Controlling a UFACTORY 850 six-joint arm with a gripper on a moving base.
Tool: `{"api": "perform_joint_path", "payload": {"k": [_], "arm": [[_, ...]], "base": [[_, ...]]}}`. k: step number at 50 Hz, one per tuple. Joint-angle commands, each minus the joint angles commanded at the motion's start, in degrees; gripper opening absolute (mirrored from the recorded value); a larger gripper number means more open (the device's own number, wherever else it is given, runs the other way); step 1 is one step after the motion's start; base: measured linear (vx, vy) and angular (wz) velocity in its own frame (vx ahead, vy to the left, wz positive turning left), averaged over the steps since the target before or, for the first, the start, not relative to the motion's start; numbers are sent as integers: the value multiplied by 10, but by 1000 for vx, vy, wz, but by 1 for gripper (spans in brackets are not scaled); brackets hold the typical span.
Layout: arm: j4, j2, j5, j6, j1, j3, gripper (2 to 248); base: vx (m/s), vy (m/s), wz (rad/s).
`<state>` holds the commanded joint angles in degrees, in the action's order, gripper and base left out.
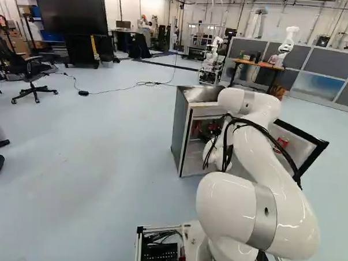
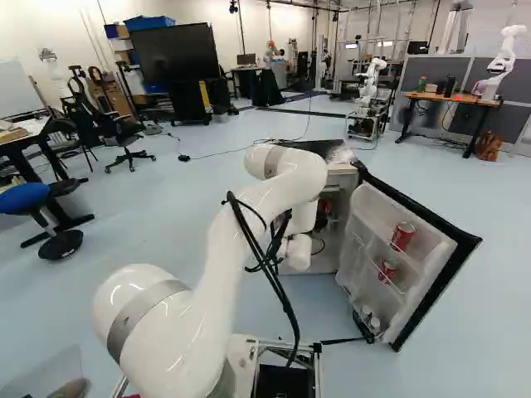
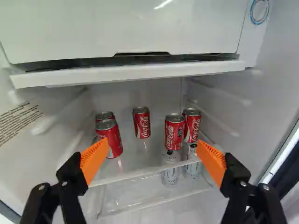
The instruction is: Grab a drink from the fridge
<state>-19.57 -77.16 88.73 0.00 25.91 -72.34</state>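
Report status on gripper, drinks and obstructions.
Gripper open, empty, inside fridge. Red cans upright on upper glass shelf ahead. Nothing seen between gripper and nearest cans.

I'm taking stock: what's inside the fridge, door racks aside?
Five red cans on the shelf, two pale ones below. The white compartment front above covers whatever is behind it.

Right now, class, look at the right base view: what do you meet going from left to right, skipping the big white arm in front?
Blue-topped stool → large dark screen → fridge body → open fridge door with red cans → another robot.
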Motion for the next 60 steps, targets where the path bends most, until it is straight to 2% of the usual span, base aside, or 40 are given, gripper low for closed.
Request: {"api": "perform_joint_path", "payload": {"k": [27,60], "arm": [[0,-39,-23,0,5,-75,247],[0,-89,-83,0,9,-168,247]], "base": [[0,0,0],[0,0,0]]}}
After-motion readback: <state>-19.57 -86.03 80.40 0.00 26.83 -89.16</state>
